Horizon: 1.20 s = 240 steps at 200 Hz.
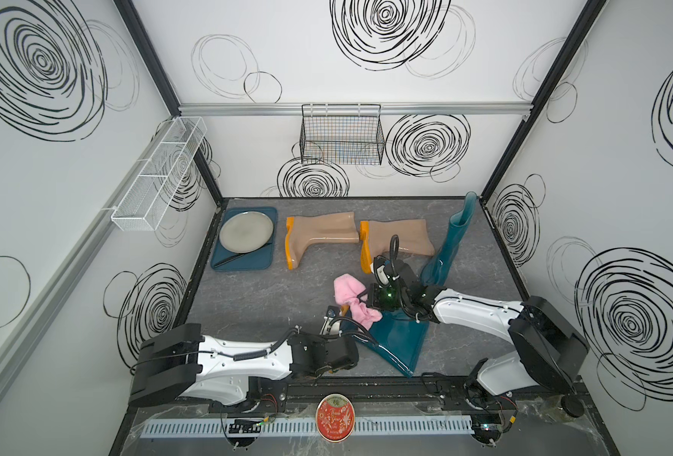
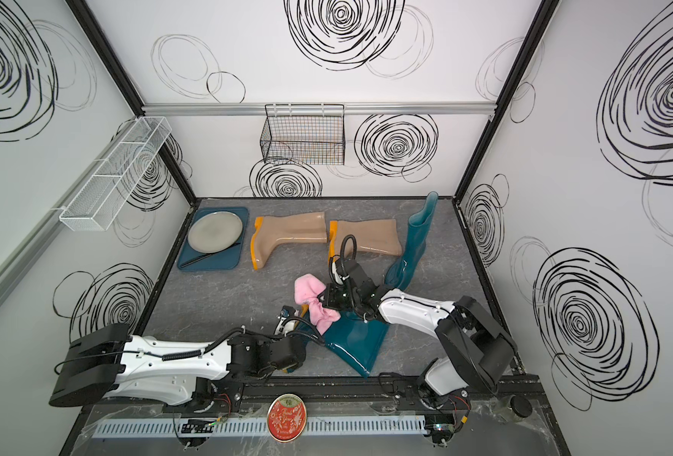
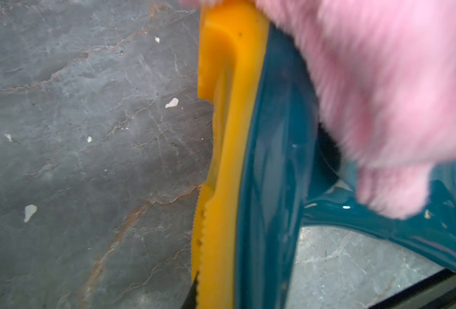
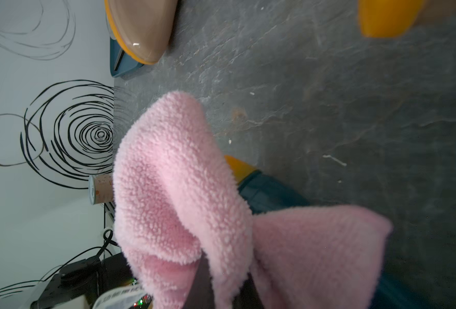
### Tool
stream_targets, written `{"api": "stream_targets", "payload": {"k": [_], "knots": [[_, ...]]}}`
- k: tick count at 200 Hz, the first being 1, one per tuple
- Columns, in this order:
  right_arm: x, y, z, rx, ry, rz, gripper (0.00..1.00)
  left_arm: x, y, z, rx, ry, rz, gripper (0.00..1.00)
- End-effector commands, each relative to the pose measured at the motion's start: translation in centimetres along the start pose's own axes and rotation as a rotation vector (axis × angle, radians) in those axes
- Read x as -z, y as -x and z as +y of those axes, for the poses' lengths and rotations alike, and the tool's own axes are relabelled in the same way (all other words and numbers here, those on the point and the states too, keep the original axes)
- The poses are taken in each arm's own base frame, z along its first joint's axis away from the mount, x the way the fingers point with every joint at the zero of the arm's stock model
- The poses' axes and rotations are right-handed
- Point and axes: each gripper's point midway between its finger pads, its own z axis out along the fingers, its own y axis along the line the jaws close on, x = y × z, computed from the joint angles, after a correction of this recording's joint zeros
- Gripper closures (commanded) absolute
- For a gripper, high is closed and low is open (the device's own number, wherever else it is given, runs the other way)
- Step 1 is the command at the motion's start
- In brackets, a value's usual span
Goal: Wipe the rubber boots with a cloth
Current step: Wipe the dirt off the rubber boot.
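Lying on its side at front-centre of the tabletop (image 1: 267, 308) in both top views: near teal boot (image 1: 394, 339) (image 2: 356, 343), shaft mouth twd the front edge, foot twd centre. Cloth (image 1: 346, 288) (image 2: 307, 288), pink and bunched, is draped over that boot's foot/ankle. One end is pinched in the right gripper (image 1: 364, 304), jaws narrow and closed on the fabric. Left gripper (image 1: 333, 321) sits at the boot's foot on the L side, mostly hidden under its own wrist. Far teal boot (image 1: 451, 244) stands upright nr the R wall. Tan boots (image 1: 319, 237), 2 of them, lie on their sides in a row at the back. Tray (image 1: 244, 264) w/ plate (image 1: 246, 231) is in the back-L corner.

Left wrist: orange sole (image 3: 221, 133) runs straight into the gripper, one dark fingertip (image 3: 190, 294) tight against its edge. Gripper is narrow, clamped on the near teal boot's foot. Cloth is blurred, touching the boot's upper.

Right wrist: cloth fills the middle, gathered at the jaws, w/ a dark finger (image 4: 202, 278) between the folds. Teal boot w/ orange toe is just behind it, a tan boot toe further off.
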Motion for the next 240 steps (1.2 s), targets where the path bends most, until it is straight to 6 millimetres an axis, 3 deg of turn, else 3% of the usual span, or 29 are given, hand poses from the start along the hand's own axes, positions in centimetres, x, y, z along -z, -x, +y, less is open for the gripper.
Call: {"api": "stream_targets", "payload": {"k": [1,24,42,68,90,106,145,182,199,210,240], "knots": [[0.6,2.8,-4.9,-0.042,-0.175,-0.091,1.00,-0.3,-1.1,-1.4,-0.064,-0.065,-0.010,1.00],[1.8,4.4,-5.2,0.030,-0.262,-0.129,1.00,-0.5,-2.2,-0.3,-0.086,-0.052,-0.005,1.00],[2.4,4.6,-1.8,0.132,-0.187,-0.127,1.00,-0.7,-2.7,0.4,-0.073,-0.045,-0.001,1.00],[3.4,2.3,4.4,0.262,-0.067,-0.105,1.00,-0.7,-2.3,0.2,-0.068,-0.042,-0.009,1.00],[3.8,0.4,6.0,0.232,0.043,-0.088,1.00,-1.0,-2.2,0.5,-0.052,-0.033,-0.003,1.00],[3.0,-0.4,5.3,0.222,0.062,-0.076,1.00,-1.2,-2.2,0.5,-0.035,-0.040,0.003,1.00],[1.3,0.9,-2.3,0.100,-0.086,-0.023,1.00,-0.9,-1.2,-0.2,-0.047,-0.048,-0.018,1.00],[5.2,3.7,-5.1,0.225,-0.340,-0.121,1.00,-0.4,-0.8,-0.1,-0.009,-0.071,-0.043,1.00],[5.9,3.2,-5.7,0.215,-0.398,-0.102,1.00,-0.2,-0.4,0.0,0.021,-0.085,-0.055,1.00],[5.7,2.3,-4.1,0.227,-0.369,-0.081,1.00,-0.2,-0.1,0.2,0.037,-0.085,-0.060,1.00],[3.5,-1.1,5.9,0.387,-0.097,-0.078,1.00,-0.2,0.6,0.7,0.075,-0.077,-0.064,1.00]]}}
